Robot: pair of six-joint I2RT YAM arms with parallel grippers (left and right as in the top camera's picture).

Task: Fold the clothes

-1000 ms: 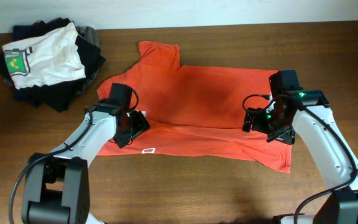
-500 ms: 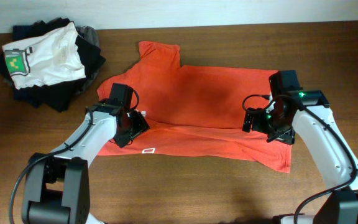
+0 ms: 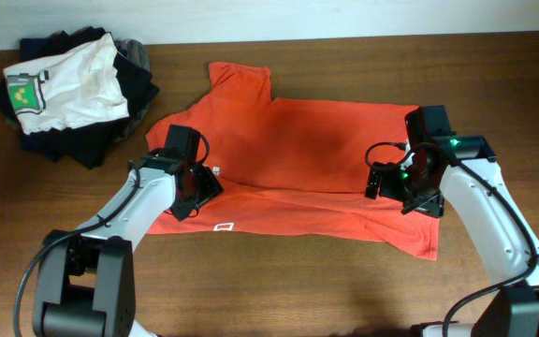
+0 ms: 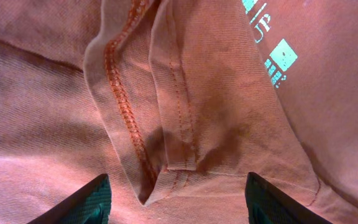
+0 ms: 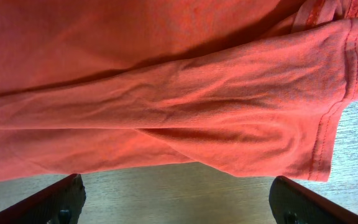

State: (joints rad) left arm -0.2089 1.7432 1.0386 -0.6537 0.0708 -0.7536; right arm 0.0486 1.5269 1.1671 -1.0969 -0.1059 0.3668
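Where the overhead view reaches 12 o'clock, a pale wall strip (image 3: 344,17) runs along the far edge of the dark brown wood table (image 3: 326,290). Grain is visible and the surface is matte.

A clothes pile (image 3: 68,94) sits at the table's 10 o'clock corner: a white shirt with a green-yellow print on top of dark garments. It lies close to the T-shirt.

The T-shirt (image 3: 298,159), red-orange, is spread roughly flat at table centre. One sleeve (image 3: 240,80) points toward 11 o'clock. A small white tag (image 3: 223,226) shows near the 6 o'clock edge.

Left arm (image 3: 143,201): the left jaws are over the shirt's 9 o'clock side and stand moderately wide. In the wrist view the fingertips (image 4: 89,199) flank a doubled, stitched hem fold (image 4: 166,124) without pinching it. Whether they touch the cloth, I cannot tell. Pale lettering (image 4: 272,56) shows at 1 o'clock of that view.

Right arm (image 3: 485,201): the right jaws are at the shirt's 3 o'clock side and fully wide. The fingertips (image 5: 61,199) hang over bare table just beside the sleeve hem (image 5: 328,143), and nothing is held.
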